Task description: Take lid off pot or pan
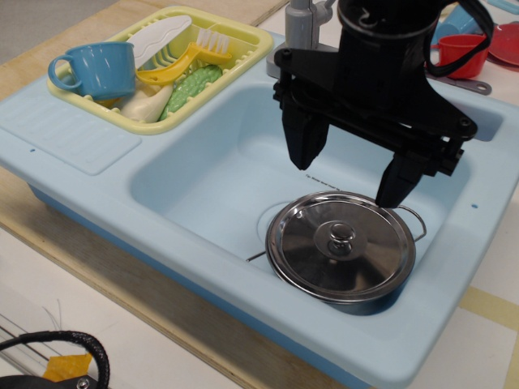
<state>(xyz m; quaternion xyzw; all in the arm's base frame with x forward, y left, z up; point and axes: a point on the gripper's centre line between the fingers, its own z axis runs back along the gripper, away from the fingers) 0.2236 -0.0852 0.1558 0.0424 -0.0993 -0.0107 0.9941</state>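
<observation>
The shiny steel lid (340,247) with its small round knob (341,237) sits flat on the shallow steel pot (369,301) in the near right part of the light blue sink basin (203,174). One wire loop handle (413,217) of the pot shows at the right. My black gripper (350,172) hangs just above and behind the lid, open and empty. Its left finger (304,142) and right finger (400,180) stand wide apart, with the right fingertip close to the lid's far rim.
A yellow dish rack (243,50) at the back left holds a blue cup (96,69), a yellow brush, a white utensil and green pieces. A grey tap (298,32) stands behind the basin. Red dishes (464,55) lie at the back right. A black cable (73,344) lies at the near left.
</observation>
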